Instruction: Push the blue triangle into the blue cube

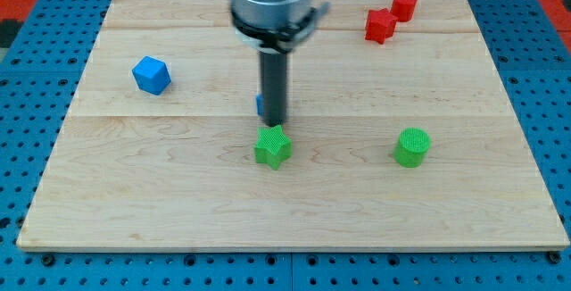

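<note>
Moving my tip (275,123), which has no jaws, past the mostly hidden blue triangle (259,105) at frame centre, I must shove it leftward toward the blue cube (151,75).

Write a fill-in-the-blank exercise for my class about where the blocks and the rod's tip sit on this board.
1. The blue cube lies toward the view's ____ side.
2. My tip sits just above the green ____-shaped block.
3. The two ____ blocks sit together near the view's top right.
4. A sliver of the blue triangle, mostly hidden, shows at the rod's ____ edge.

Missing words: left; star; red; left
</note>
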Action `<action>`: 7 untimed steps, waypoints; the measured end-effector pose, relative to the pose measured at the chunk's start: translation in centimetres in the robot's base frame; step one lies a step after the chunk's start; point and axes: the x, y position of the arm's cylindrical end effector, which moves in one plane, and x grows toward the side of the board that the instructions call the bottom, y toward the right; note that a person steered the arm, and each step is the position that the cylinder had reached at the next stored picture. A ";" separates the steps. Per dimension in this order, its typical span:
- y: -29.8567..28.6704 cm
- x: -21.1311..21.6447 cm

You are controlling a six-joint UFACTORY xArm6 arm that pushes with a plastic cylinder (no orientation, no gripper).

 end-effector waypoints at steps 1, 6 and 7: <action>-2.9 -1.1; 8.1 0.4; 8.0 0.2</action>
